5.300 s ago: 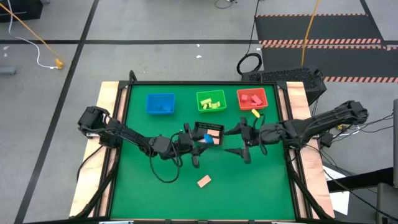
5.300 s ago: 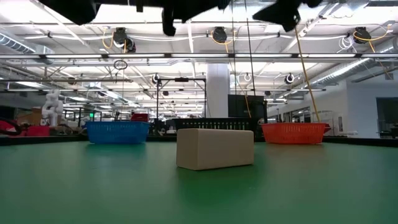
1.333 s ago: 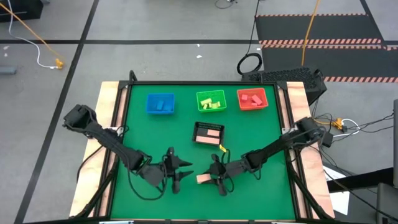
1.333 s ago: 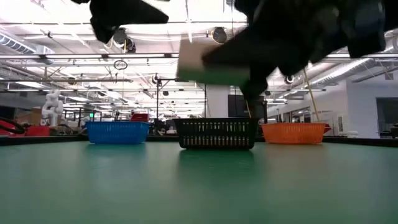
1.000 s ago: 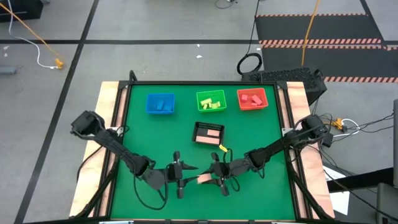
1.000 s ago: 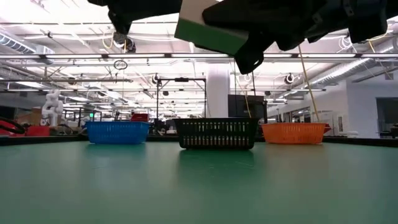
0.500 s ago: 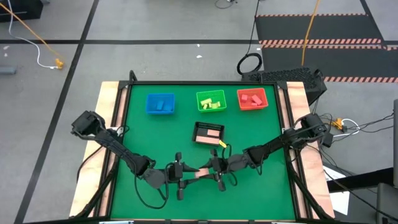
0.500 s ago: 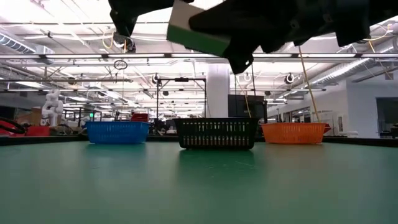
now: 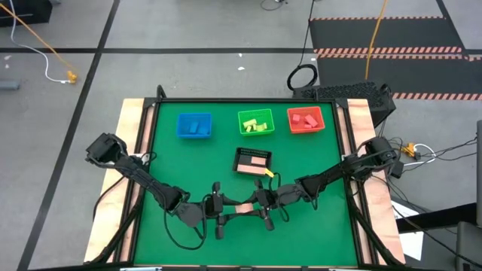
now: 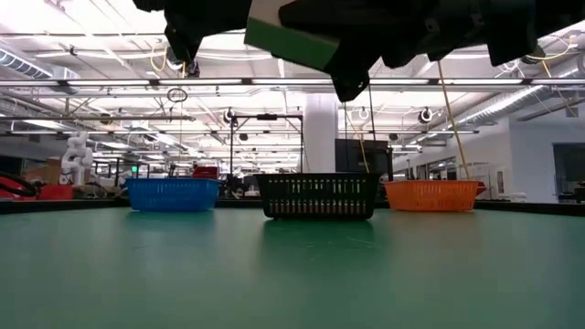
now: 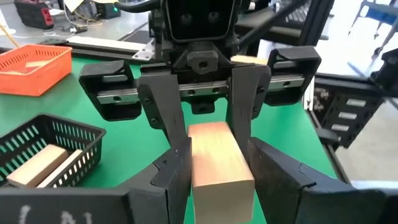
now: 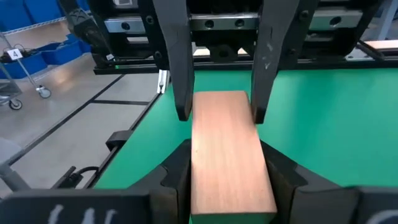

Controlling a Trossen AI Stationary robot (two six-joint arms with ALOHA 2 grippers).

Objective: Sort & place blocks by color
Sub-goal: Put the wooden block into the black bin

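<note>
One tan block (image 9: 242, 208) hangs above the green table near its front edge, between my two grippers, which face each other. My right gripper (image 9: 260, 208) is shut on the block's right end and my left gripper (image 9: 223, 211) is still part open around its left end. The low view shows the block (image 10: 291, 37) from below, well clear of the table. More tan blocks lie in the black mesh tray (image 9: 252, 161). Blue, yellow-green and red blocks lie in the blue tray (image 9: 194, 125), green tray (image 9: 255, 122) and red tray (image 9: 305, 120). My left gripper has the block's left end (image 11: 219, 177) between its two fingers, one on each long side. The fingers come level from the table's left and lie along the block. The block is level and clear of the table. My right gripper pinches the block's right end (image 12: 231, 180) between its two fingers, one on each long side. The fingers come level from the table's right and lie along the block. The block is level and lifted clear.
The three coloured trays stand in a row at the table's far edge, with the black mesh tray (image 10: 317, 196) in the middle in front of them. Bare green table (image 9: 316, 233) lies around and under the grippers.
My right gripper has carried the tan block toward the table's left and slightly up, to my left gripper. The block's free end has come between my left gripper's fingers. My left gripper has shifted a little toward the right.
</note>
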